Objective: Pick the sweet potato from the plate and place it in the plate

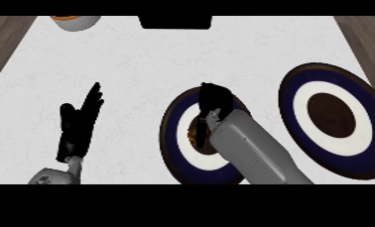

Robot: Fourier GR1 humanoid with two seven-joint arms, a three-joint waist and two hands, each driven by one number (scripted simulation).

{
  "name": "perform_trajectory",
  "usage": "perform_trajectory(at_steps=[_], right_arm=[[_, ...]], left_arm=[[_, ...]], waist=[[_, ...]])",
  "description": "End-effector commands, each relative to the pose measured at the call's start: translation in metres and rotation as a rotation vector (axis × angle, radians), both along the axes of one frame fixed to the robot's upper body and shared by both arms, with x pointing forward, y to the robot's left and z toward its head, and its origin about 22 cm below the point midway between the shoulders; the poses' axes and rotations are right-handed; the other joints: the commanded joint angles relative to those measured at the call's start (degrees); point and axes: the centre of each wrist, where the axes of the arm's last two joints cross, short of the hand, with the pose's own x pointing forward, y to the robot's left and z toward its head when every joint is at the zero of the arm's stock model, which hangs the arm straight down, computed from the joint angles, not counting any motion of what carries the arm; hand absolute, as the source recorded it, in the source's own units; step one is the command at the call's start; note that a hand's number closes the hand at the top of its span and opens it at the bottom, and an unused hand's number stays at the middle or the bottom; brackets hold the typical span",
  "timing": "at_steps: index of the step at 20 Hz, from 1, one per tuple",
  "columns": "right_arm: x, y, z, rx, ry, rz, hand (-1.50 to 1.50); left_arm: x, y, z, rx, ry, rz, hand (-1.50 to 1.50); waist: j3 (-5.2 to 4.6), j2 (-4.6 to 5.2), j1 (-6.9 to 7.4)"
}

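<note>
Right hand (214,100) down over the nearer plate (170,137), forearm crossing its dark-blue rim and white ring from the lower edge. Fingers bent downward toward the plate's centre; whether closed round anything, cannot tell, since hand and wrist cover the spot. Sweet potato (195,133) only just showing as a brownish sliver at the left side of the wrist, lying in the middle of that plate, apparently not lifted. Second plate (294,103) to the right, same dark-blue rim and white ring with a dark brown centre, nothing on it, near the first but not touching. Left hand (79,118) resting on the white counter (147,62) at the left, fingers straight and pointing away, holding nothing. At the far edge, a pale bowl (75,22) with something orange inside and a black object (175,21), both well apart from the work. Probably a stiff, fairly dense root with a dry, slightly rough skin: unlikely to crush or slip much, but rounded and tapered, so liable to roll on the plate's smooth surface. Best taken across the thick middle, fingers on one side and thumb on the other, rather than at a narrow end. Likely step in hand: closing on the root before carrying it right.
</note>
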Motion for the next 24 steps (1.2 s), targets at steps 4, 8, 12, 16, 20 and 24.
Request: perform_trajectory(at_steps=[4, 8, 12, 16, 20, 24], right_arm=[[-0.004, 0.01, -0.011, -0.105, 0.09, -0.047, -1.5], [-0.008, 0.007, -0.022, -0.106, 0.104, -0.064, -1.5], [0.0, 0.006, -0.027, -0.107, 0.111, -0.06, -1.5], [-0.014, 0.009, -0.032, -0.104, 0.135, -0.059, -1.5], [-0.007, -0.007, -0.053, -0.138, 0.135, 0.0, 1.5], [-0.004, -0.011, -0.033, -0.128, 0.055, 0.05, 1.5]], left_arm=[[-0.009, 0.002, 0.0, -0.007, 0.003, -0.012, 0.0], [-0.002, 0.006, -0.005, 0.0, 0.005, -0.002, 0.0], [0.001, 0.004, 0.01, 0.009, 0.006, -0.005, 0.0], [0.001, -0.004, 0.006, 0.012, 0.001, 0.009, 0.0], [-0.01, 0.006, -0.01, 0.004, 0.0, 0.0, 0.0], [-0.013, 0.007, 0.001, 0.0, 0.004, 0.013, 0.0]], waist=[[0.02, -0.02, 0.01], [0.01, -0.01, -0.26], [0.03, 0.0, 0.03], [0.03, -0.04, -0.19], [0.02, 0.02, -0.32], [0.03, -0.08, -0.41]])
